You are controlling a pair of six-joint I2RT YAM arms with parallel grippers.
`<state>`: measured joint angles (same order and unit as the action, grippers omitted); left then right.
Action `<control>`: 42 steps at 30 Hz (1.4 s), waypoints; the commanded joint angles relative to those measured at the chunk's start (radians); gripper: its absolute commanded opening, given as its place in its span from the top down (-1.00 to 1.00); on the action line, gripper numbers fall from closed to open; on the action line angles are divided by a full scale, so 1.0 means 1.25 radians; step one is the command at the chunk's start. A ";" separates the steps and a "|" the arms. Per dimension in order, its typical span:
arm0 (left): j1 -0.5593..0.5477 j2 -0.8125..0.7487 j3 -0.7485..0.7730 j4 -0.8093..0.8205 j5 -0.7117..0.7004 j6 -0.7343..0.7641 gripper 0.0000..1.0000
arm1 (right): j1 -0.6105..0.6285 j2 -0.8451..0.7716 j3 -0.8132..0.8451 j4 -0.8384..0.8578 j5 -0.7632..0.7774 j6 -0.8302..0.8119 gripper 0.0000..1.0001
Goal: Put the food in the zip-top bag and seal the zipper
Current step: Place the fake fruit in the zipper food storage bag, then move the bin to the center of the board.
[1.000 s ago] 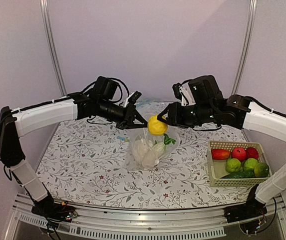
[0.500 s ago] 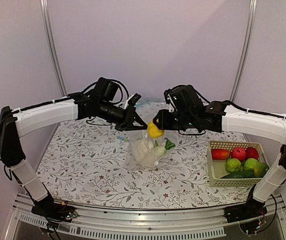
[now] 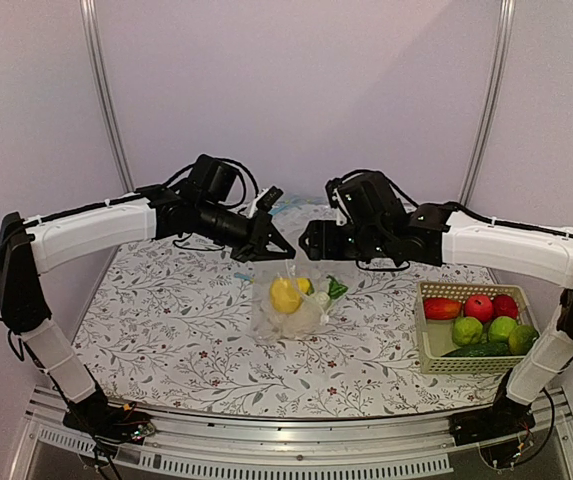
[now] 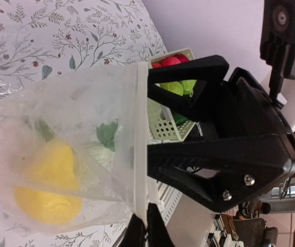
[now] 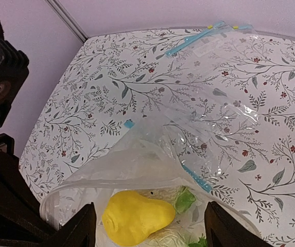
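— Holding anything on the left?
— Yes, my left gripper (image 3: 284,250) pinches the rim of the zip-top bag (image 4: 80,98). My right gripper (image 5: 150,216) hangs wide above its mouth; the lemon (image 3: 285,295) lies inside.

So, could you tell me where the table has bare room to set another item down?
The floral cloth left of the clear bag is bare, as is the near strip in front of it, and a narrower gap between bag and basket. Crowded: above the bag's mouth, where the left gripper and right gripper meet, and the basket itself.
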<state>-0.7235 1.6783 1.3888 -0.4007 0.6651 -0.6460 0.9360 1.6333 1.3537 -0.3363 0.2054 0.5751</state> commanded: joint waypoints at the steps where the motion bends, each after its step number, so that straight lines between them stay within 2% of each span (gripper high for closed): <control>1: 0.003 -0.009 0.011 0.011 0.003 0.013 1.00 | 0.005 -0.072 -0.011 -0.019 -0.022 -0.028 -0.45; 6: 0.019 -0.019 0.000 0.011 -0.009 0.015 1.00 | 0.005 -0.185 -0.038 -0.126 0.003 -0.030 -0.49; 12: 0.033 -0.019 -0.003 0.012 -0.012 0.018 1.00 | -0.010 -0.341 -0.098 -0.363 0.160 0.015 -0.60; 19: 0.035 -0.005 -0.005 0.023 -0.007 0.022 1.00 | -0.142 -0.462 -0.257 -0.534 0.159 0.200 -0.72; 22: 0.035 -0.004 -0.006 0.024 -0.003 0.025 1.00 | -0.213 -0.497 -0.314 -0.578 0.151 0.275 -0.97; 27: 0.035 -0.011 -0.014 0.022 -0.005 0.029 1.00 | -0.334 -0.514 -0.370 -0.646 0.122 0.356 -0.97; 32: 0.036 -0.017 -0.027 0.026 -0.010 0.029 1.00 | -0.405 -0.511 -0.418 -0.665 0.090 0.430 -0.97; 34: 0.036 -0.019 -0.031 0.028 -0.011 0.028 1.00 | -0.433 -0.512 -0.447 -0.666 0.064 0.478 -0.91; 36: 0.037 -0.022 -0.033 0.029 -0.012 0.028 1.00 | -0.453 -0.517 -0.469 -0.675 0.047 0.510 -0.82; 42: 0.042 -0.031 -0.042 0.026 -0.016 0.033 1.00 | -0.461 -0.551 -0.493 -0.700 0.068 0.581 -0.81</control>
<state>-0.6888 1.6764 1.3563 -0.3782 0.6563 -0.6247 0.3660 0.9821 0.7479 -1.1721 0.2886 1.2060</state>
